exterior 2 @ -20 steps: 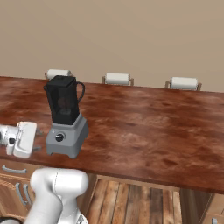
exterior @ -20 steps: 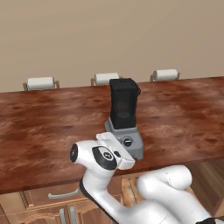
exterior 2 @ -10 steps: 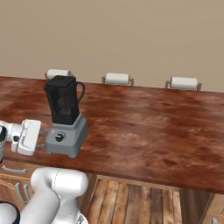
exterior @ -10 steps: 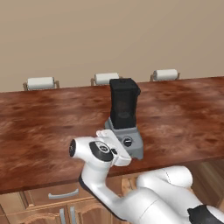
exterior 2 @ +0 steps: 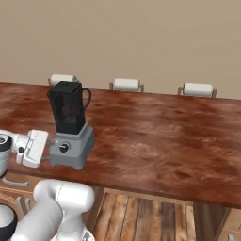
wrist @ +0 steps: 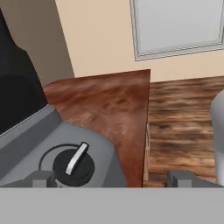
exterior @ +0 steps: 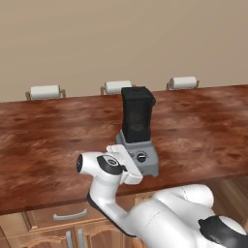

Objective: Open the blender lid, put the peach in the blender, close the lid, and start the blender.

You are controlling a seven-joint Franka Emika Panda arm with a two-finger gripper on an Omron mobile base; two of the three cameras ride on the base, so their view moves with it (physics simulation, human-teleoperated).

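While your gripper (wrist: 109,179) stood wide and empty, the blender (exterior: 139,131) knob (wrist: 73,165) looked rigid; you'd have pinched its ridge.

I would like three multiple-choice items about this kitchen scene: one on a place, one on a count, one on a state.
1. Where does the blender stand?
A. near the front edge of the wooden counter
B. on the floor
C. against the back wall

2. How many white rolls line the counter's far edge?
A. one
B. three
C. five

3. How is the top of the jar?
A. bare and open
B. covered by the blender lid
C. covered by a towel

Answers:
1. A: both base views show its grey base close to the near edge.
2. B: three rolls sit in a row.
3. B: a flat black plate sits on the jar in both base views.
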